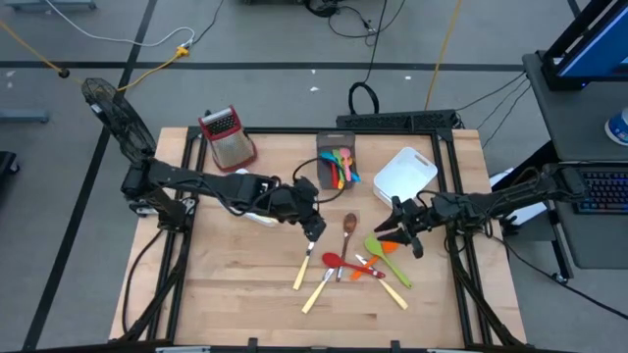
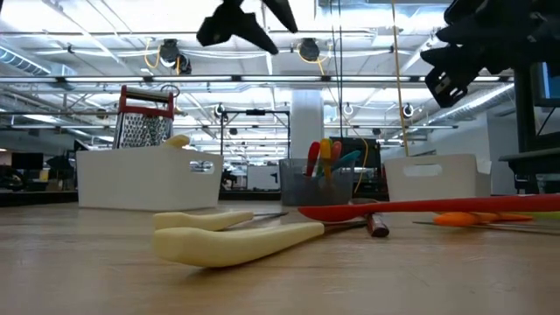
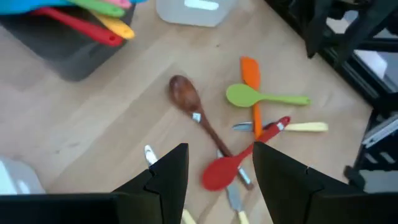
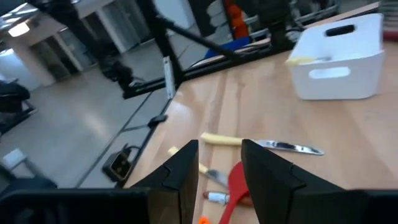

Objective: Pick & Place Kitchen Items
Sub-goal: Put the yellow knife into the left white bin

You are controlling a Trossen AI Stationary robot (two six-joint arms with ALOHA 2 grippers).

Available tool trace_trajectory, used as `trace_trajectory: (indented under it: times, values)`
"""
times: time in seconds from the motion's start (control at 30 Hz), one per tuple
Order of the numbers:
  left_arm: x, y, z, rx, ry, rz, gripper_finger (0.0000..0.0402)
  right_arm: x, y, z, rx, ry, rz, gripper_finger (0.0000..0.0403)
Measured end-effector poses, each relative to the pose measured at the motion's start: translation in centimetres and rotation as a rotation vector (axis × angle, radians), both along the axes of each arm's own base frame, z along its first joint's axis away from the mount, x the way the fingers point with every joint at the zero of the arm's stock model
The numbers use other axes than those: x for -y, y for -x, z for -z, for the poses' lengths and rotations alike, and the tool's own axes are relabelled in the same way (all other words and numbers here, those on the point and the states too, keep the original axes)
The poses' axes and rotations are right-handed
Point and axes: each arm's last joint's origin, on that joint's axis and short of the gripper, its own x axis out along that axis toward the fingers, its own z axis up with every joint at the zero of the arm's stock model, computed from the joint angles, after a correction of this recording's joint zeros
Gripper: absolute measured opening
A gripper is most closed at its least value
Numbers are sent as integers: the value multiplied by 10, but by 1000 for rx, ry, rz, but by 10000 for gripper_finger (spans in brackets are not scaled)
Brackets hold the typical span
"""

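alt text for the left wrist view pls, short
The left hand hovers open and empty above loose utensils on the wooden table: a brown wooden spoon, red spoon, green spoon and orange spatula. A grey bin holds more colourful utensils.

In the low view the red spoon (image 2: 420, 207) runs off the picture's edge. The grater (image 2: 144, 122) stands behind a white bin (image 2: 144, 179), so its lower part is hidden. Right behind the red spoon, the orange spatula (image 2: 464, 219) is partly covered.
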Motion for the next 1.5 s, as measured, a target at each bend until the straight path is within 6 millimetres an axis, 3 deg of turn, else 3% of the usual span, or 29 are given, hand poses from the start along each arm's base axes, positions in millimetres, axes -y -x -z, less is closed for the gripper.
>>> trace_trajectory:
  times: [0.13,0.23,0.5,0.67,1.03,1.2,1.4,1.5]
  values:
    - [-3,16,-2,-30,-25,43,182,1,-1,-3,7,-1,47,114]
    - [-2,39,0,-26,-8,75,182,2,-2,-4,11,-38,103,114]
    - [11,104,20,230,69,128,182,6,-3,-7,44,-67,240,114]
    - [23,125,39,348,124,175,182,8,-3,-7,45,-61,289,114]
    - [41,129,48,435,136,270,182,8,-3,-4,25,-53,290,114]
    - [42,123,54,415,214,202,182,8,-3,-3,15,-48,311,114]
    - [52,106,73,289,253,143,182,10,-3,-3,18,-47,377,114]
    - [60,90,73,220,242,137,182,11,-3,-3,20,-38,393,114]
